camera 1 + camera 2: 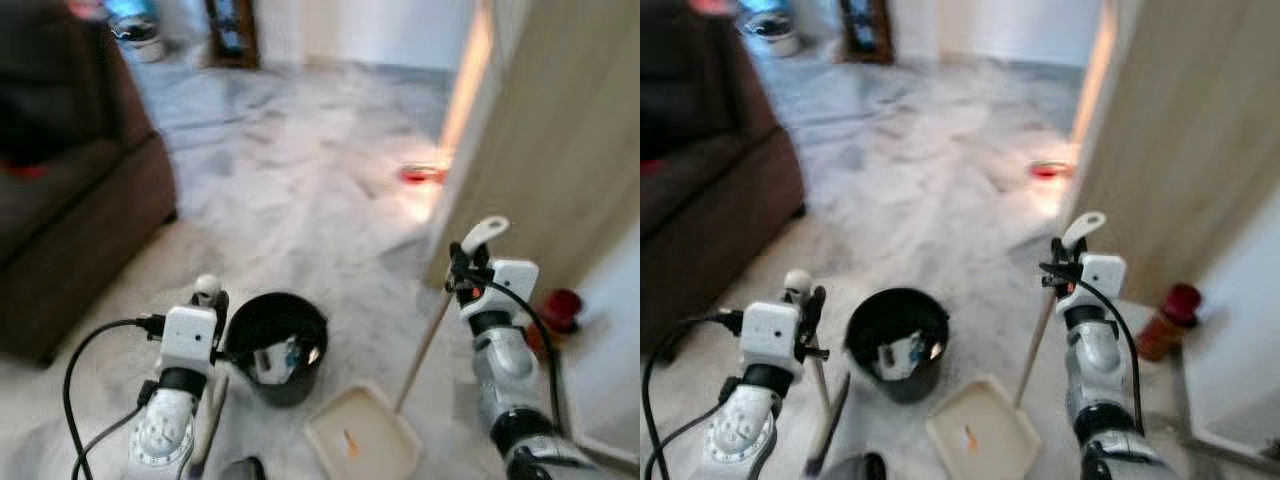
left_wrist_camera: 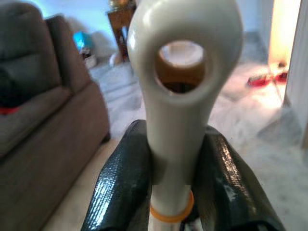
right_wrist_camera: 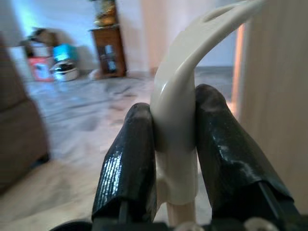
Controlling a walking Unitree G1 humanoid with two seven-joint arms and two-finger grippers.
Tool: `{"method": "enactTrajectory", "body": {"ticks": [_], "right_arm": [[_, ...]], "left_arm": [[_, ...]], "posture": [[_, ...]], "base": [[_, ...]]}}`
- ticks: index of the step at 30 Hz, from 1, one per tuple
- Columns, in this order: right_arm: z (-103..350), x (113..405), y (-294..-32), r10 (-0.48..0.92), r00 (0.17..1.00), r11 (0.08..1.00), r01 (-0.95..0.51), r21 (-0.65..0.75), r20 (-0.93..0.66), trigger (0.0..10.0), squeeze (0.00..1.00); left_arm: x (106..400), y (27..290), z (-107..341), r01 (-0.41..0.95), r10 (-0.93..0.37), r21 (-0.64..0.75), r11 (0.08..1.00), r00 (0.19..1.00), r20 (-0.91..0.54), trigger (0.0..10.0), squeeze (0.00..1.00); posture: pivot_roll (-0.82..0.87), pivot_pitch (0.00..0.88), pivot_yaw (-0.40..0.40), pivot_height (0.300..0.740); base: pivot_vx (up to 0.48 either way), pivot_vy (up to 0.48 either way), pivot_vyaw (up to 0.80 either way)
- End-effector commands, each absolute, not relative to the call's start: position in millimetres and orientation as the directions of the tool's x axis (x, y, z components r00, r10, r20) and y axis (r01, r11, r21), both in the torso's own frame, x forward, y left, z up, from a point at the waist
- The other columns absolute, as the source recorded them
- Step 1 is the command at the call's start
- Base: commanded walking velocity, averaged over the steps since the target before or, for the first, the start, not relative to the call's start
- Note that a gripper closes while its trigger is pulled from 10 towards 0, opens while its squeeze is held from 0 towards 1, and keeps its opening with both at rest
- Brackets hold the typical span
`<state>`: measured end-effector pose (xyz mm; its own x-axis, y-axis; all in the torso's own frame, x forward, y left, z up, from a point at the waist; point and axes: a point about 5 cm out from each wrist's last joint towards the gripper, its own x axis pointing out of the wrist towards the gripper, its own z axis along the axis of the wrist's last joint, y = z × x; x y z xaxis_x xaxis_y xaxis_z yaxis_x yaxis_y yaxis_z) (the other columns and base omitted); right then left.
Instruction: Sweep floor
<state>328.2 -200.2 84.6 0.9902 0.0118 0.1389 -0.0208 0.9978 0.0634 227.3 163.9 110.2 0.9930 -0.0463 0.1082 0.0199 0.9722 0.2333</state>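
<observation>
My left gripper (image 1: pixel 209 300) is shut on the white, holed top of a broom handle (image 2: pixel 180 72), its black fingers (image 2: pixel 120 183) pressing both sides. The broom stick (image 1: pixel 210 430) slants down to the floor beside me. My right gripper (image 1: pixel 468 264) is shut on the curved white grip (image 3: pixel 180 96) of a long-handled dustpan. Its wooden stick (image 1: pixel 425 345) runs down to the white pan (image 1: pixel 362 437), which lies on the marble floor with a small orange scrap (image 1: pixel 349 443) in it. A black bucket (image 1: pixel 277 345) holding some rubbish stands between my arms.
A brown sofa (image 1: pixel 70 200) fills the left side. A beige door panel (image 1: pixel 560 130) rises on the right, with a red bottle (image 1: pixel 562 308) at its foot. A red object (image 1: pixel 422 174) lies in the doorway. Open marble floor (image 1: pixel 290 170) stretches ahead to a wooden cabinet (image 1: pixel 232 30).
</observation>
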Motion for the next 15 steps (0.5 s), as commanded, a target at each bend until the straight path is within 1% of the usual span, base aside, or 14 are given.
{"method": "enactTrajectory", "body": {"ticks": [1,15], "right_arm": [[94.2,332.0,-202.0,0.001,0.984,0.997,-0.014,0.071,0.179,10.0,0.0],[94.5,332.3,-202.3,-0.001,0.984,0.997,-0.013,0.075,0.179,10.0,0.0]], "left_arm": [[230.9,165.2,122.2,0.008,-0.051,0.254,0.967,0.985,0.163,10.0,0.0],[230.8,165.0,122.2,0.008,-0.051,0.252,0.968,0.985,0.166,10.0,0.0]], "posture": [[0.14,0.092,-0.003,0.74],[0.14,0.09,-0.004,0.74]], "base": [[-0.27,0.0,0.0],[-0.262,0.0,0.0]]}}
